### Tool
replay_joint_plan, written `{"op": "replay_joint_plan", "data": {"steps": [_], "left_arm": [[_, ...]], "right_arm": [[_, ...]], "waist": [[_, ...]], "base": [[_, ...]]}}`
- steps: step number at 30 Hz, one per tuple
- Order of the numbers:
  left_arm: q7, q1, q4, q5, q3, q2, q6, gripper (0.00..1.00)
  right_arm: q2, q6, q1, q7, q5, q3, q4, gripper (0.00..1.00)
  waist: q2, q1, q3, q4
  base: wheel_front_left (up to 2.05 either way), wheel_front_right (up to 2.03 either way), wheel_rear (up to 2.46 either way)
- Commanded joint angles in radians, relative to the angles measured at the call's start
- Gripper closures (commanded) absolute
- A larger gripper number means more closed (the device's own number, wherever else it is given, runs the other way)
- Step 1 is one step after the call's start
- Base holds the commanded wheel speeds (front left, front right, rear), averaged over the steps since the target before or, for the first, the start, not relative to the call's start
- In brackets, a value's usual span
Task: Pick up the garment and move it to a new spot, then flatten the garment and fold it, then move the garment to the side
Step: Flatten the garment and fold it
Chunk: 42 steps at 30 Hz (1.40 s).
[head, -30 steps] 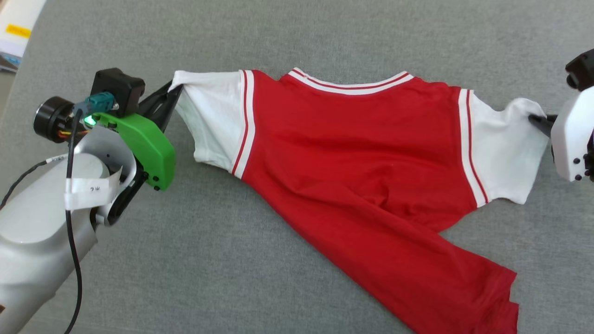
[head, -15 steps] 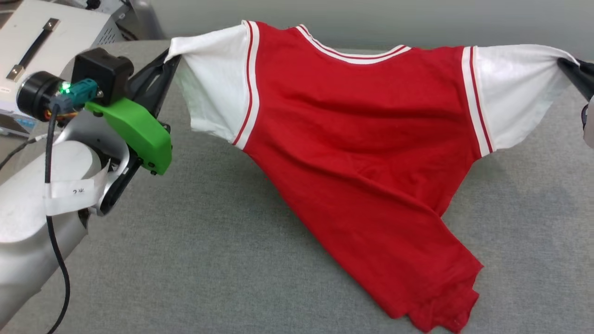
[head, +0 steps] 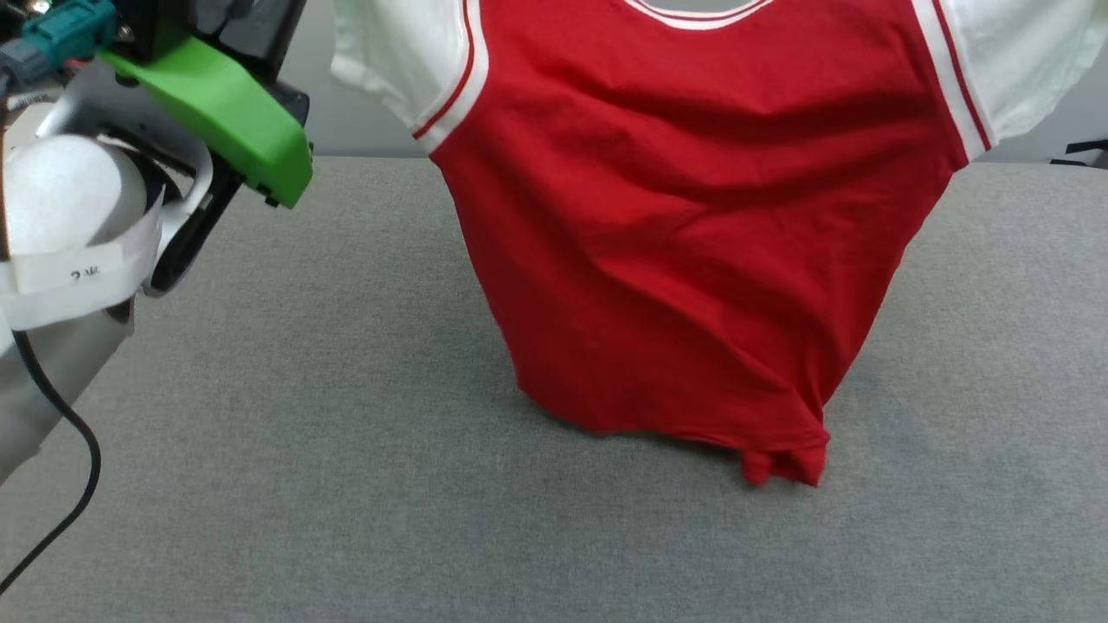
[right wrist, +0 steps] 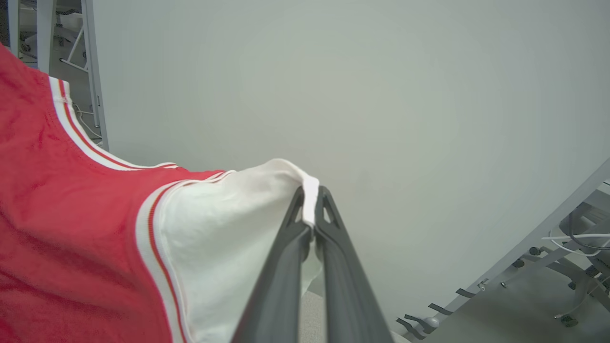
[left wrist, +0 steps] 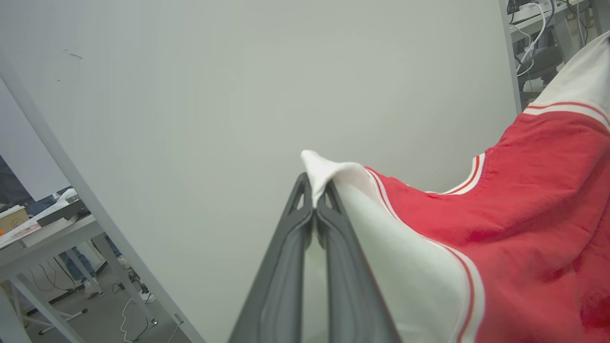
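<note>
Garment (head: 675, 242), wrinkled red knit, hangs, white sleeve tips pinched in left hand (left wrist: 314, 202) and right hand (right wrist: 310, 209).

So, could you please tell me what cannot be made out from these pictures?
Head view: the garment has its collar and sleeve ends cut off by the top edge.
Head view: any print is hidden; a plain red side faces the camera.

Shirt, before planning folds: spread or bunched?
Spread, hanging: left tool and right tool each pinch a sleeve; shirt hem meets the table.
</note>
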Motion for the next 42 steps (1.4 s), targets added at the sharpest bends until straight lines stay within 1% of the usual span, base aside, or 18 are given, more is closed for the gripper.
{"op": "replay_joint_plan", "data": {"steps": [1, 7, 11, 15, 22, 27, 31, 35, 37, 42], "left_arm": [[0.002, -0.034, -0.001, 0.002, 0.012, -0.015, -0.006, 1.00], [0.003, -0.125, 0.028, -0.002, 0.041, -0.047, -0.025, 1.00], [0.007, -0.186, 0.072, -0.003, 0.054, -0.067, -0.045, 1.00], [0.011, -0.256, 0.127, 0.000, 0.062, -0.098, -0.068, 1.00], [0.000, -0.426, 0.261, 0.034, 0.077, -0.164, -0.105, 1.00], [-0.033, -0.573, 0.374, 0.072, 0.089, -0.226, -0.123, 1.00], [-0.070, -0.674, 0.466, 0.094, 0.100, -0.267, -0.136, 1.00], [-0.117, -0.742, 0.559, 0.112, 0.105, -0.301, -0.145, 1.00], [-0.140, -0.768, 0.597, 0.114, 0.115, -0.314, -0.145, 1.00], [-0.168, -0.784, 0.673, 0.117, 0.115, -0.333, -0.163, 1.00]], "right_arm": [[0.010, -0.001, -0.024, 0.000, -0.013, -0.015, -0.010, 1.00], [0.024, -0.001, -0.083, 0.022, -0.039, -0.057, -0.021, 1.00], [0.029, -0.001, -0.135, 0.038, -0.055, -0.050, -0.017, 1.00], [0.029, -0.001, -0.208, 0.050, -0.074, -0.032, 0.014, 1.00], [0.050, -0.001, -0.425, 0.048, -0.139, 0.028, 0.121, 1.00], [0.080, -0.001, -0.610, 0.018, -0.198, 0.063, 0.218, 1.00], [0.110, -0.001, -0.746, -0.029, -0.244, 0.075, 0.302, 1.00], [0.146, -0.001, -0.847, -0.094, -0.276, 0.074, 0.396, 1.00], [0.163, -0.001, -0.884, -0.124, -0.288, 0.076, 0.434, 1.00], [0.192, -0.001, -0.928, -0.173, -0.293, 0.092, 0.513, 1.00]], "waist": [[0.0000, 0.0000, -0.009, -0.010], [0.0000, 0.0000, 0.008, -0.013], [0.0000, 0.0000, 0.047, -0.013], [0.0000, 0.0000, 0.112, -0.013], [0.0000, 0.0000, 0.273, -0.021], [0.0000, 0.0000, 0.381, -0.030], [0.0000, 0.0000, 0.439, -0.040], [0.0000, 0.0000, 0.473, -0.048], [0.0000, 0.0000, 0.487, -0.052], [0.0000, 0.0000, 0.514, -0.056]], "base": [[0.00, 0.00, 0.00], [0.00, 0.00, 0.00], [0.00, 0.00, 0.00], [0.00, 0.00, 0.00], [0.00, 0.00, 0.00], [0.00, 0.00, 0.00], [0.00, 0.00, 0.00], [0.00, 0.00, 0.00], [0.00, 0.00, 0.00], [0.00, 0.00, 0.00]]}}
